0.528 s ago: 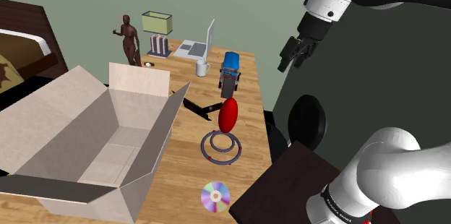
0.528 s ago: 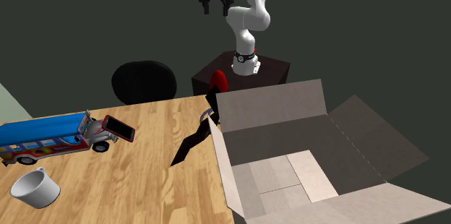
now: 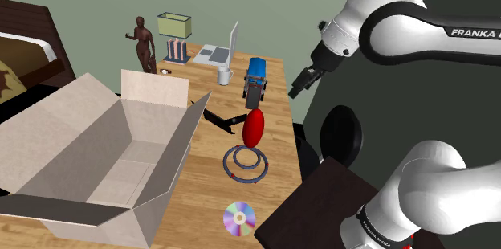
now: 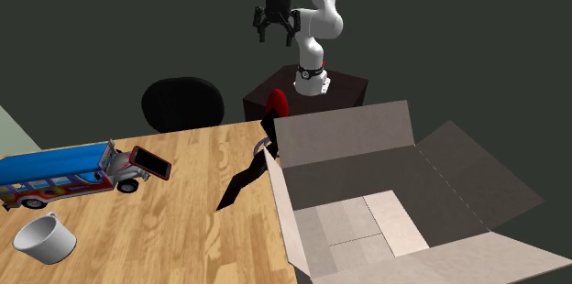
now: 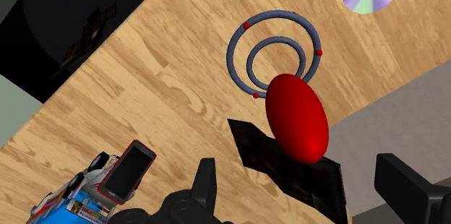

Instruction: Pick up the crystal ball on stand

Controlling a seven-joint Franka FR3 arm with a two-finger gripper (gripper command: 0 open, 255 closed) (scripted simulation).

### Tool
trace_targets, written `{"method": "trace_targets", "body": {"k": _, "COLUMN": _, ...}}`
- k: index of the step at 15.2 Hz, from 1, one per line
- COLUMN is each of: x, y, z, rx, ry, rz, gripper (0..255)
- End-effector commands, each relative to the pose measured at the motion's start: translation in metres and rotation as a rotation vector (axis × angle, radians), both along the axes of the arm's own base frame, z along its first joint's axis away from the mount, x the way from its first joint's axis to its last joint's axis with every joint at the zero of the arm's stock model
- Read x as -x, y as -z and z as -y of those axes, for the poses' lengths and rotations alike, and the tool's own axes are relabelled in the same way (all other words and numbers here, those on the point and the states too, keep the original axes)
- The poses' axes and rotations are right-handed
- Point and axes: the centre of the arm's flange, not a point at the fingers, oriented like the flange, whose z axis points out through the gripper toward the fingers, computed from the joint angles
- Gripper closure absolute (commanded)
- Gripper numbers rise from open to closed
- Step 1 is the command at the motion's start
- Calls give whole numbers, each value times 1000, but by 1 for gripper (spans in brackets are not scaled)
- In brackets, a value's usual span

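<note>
Lower now in the shoulder view, the gripper [image 3: 299, 88] hangs past the wooden table [image 3: 205, 195], whose near edge holds the red crystal ball [image 3: 254, 128] by its ringed stand [image 3: 246, 161]. From the second exterior view, the jaws stand apart, high above the ball [image 4: 277, 102]. Through the wrist view, the ball [image 5: 296, 118] lies ahead of the spread fingers [image 5: 207, 179], untouched.

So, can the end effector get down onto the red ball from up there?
Likely yes: the open end effector hangs above the table, and nothing covers the red ball; the cardboard box stands beside it.
</note>
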Motion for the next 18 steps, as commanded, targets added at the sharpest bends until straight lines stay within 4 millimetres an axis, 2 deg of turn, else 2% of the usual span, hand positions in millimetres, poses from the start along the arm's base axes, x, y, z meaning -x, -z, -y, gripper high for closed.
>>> {"method": "trace_targets", "body": {"k": 1, "x": -7, "y": 23, "z": -9, "rx": 16, "ry": -59, "rz": 74, "gripper": 0}}
{"method": "trace_targets", "body": {"k": 11, "x": -49, "y": 131, "z": -53, "rx": 93, "ry": -342, "rz": 390, "gripper": 0}}
{"method": "trace_targets", "body": {"k": 18, "x": -49, "y": 168, "z": -53, "rx": 93, "ry": -342, "rz": 390, "gripper": 0}}
